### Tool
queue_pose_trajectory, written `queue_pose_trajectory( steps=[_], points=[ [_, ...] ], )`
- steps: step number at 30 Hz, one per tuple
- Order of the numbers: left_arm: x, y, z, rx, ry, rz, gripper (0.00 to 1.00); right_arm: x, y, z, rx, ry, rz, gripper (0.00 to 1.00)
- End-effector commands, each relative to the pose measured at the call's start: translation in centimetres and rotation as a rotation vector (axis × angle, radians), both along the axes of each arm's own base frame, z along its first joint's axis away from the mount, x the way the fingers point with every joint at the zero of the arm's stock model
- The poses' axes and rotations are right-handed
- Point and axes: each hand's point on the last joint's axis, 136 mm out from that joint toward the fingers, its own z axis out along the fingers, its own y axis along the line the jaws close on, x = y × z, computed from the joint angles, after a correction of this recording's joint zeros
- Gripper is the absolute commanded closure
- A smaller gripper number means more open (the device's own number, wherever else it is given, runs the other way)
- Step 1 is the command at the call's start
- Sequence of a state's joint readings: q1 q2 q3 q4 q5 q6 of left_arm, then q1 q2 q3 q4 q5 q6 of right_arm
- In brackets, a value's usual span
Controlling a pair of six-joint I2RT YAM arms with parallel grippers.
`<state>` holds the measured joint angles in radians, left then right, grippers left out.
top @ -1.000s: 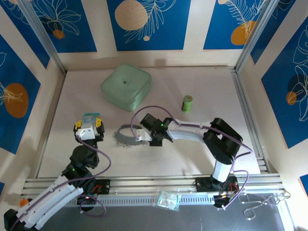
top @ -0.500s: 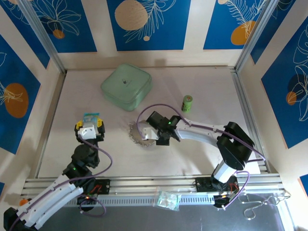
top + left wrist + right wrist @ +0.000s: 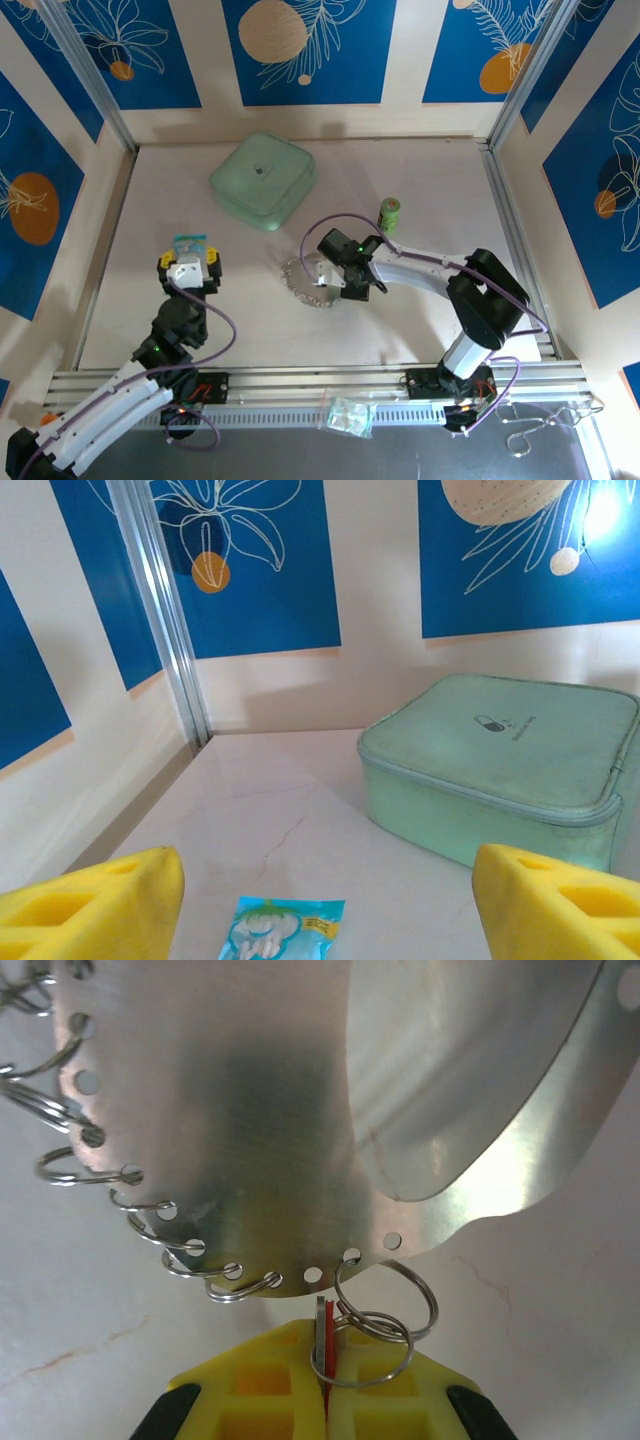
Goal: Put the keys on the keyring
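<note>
Keyring (image 3: 230, 1110) shifted right, touching right gripper's (image 3: 325, 1365) pinched key (image 3: 324, 1332).

Purple cables (image 3: 340, 218), yellow jaws, possibly foam

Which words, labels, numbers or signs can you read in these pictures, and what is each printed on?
No text here is clear enough to quote.
On the pale green case: a pill symbol with one line of print by it, too small to read.
On the blue packet: a yellow label, too blurred to read.
On the green cylinder: a wrapper, too small to read.
</note>
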<state>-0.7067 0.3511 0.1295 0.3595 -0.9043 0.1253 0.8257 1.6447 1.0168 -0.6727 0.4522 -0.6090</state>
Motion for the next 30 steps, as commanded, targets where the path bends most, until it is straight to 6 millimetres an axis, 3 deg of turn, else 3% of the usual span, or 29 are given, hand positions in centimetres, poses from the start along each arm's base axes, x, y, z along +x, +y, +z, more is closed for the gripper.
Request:
queue_pose_trajectory(
  steps=[1, 5, 8, 11, 15, 16, 19, 23, 25, 30],
  points=[
    [0.2, -0.1, 0.2, 0.0, -0.008, -0.007, 0.23, -0.2, -2.0, -1.0, -0.08, 0.018, -0.05, 0.93],
    [0.3, -0.2, 0.1, 0.011, 0.0, -0.011, 0.15, -0.1, -2.9, -1.2, -0.086, 0.023, -0.078, 0.72],
    [0.3, -0.2, 0.1, 0.019, 0.007, -0.011, 0.07, 0.7, -2.6, 0.6, 0.012, -0.003, -0.125, 0.62],
    [0.5, -0.3, 0.2, 0.026, 0.01, -0.015, 0.0, 1.5, -1.5, 4.2, 0.219, -0.043, -0.188, 0.59],
    [0.9, -0.4, -0.3, 0.037, 0.029, -0.012, 0.0, 3.5, -1.1, 10.1, 0.621, -0.121, -0.369, 0.59],
    [1.0, -0.4, -0.5, 0.037, 0.034, -0.012, 0.0, 4.0, -1.4, 11.2, 0.726, -0.142, -0.416, 0.59],
    [1.5, -0.1, -1.5, 0.056, 0.055, 0.011, 0.0, 5.9, -4.8, 12.9, 0.917, -0.279, -0.592, 0.57],
    [2.1, 1.1, -2.6, 0.056, 0.068, 0.059, 0.0, 8.6, -11.2, 11.9, 1.03, -0.485, -0.852, 0.55],
    [2.6, 1.6, -3.1, 0.046, 0.081, 0.071, 0.0, 9.3, -13.2, 10.5, 1.048, -0.533, -0.923, 0.55],
    [4.2, 2.1, -4.3, 0.016, 0.123, 0.065, 0.0, 10.6, -14.4, 8.1, 1.093, -0.59, -0.93, 0.55]
  ],
)
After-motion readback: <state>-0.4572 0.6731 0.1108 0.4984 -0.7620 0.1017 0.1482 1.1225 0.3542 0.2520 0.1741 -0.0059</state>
